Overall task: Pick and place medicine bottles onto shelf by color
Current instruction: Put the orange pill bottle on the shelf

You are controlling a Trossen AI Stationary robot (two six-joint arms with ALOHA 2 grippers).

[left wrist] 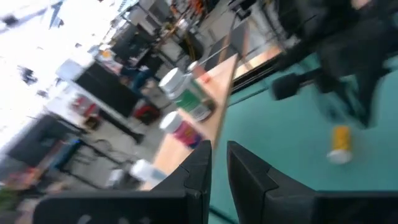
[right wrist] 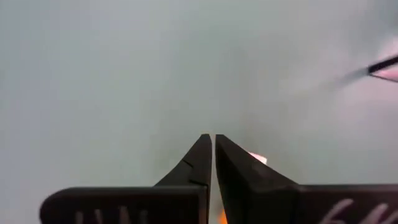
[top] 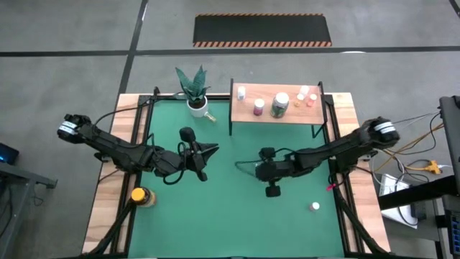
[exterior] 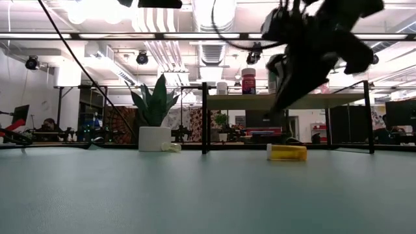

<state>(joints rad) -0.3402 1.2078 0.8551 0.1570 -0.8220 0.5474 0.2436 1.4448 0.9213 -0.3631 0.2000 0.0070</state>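
The shelf (top: 287, 119) stands at the mat's far edge with several medicine bottles (top: 280, 104) upright on its board; the left wrist view shows them too (left wrist: 180, 127). An orange bottle (exterior: 286, 152) lies on its side on the green mat, under my right gripper. A larger amber bottle with a yellow cap (top: 140, 196) stands on the mat at its left edge. My right gripper (top: 241, 167) hangs over mid-mat, tilted down, shut with nothing between its fingertips (right wrist: 211, 140). My left gripper (top: 214, 150) hovers left of centre, shut and holding nothing (left wrist: 217, 162).
A white pot with a green plant (top: 194, 93) stands left of the shelf, with a small pale object (top: 210, 116) beside it. The two grippers face each other closely over mid-mat. Black frame bars run along the mat's sides.
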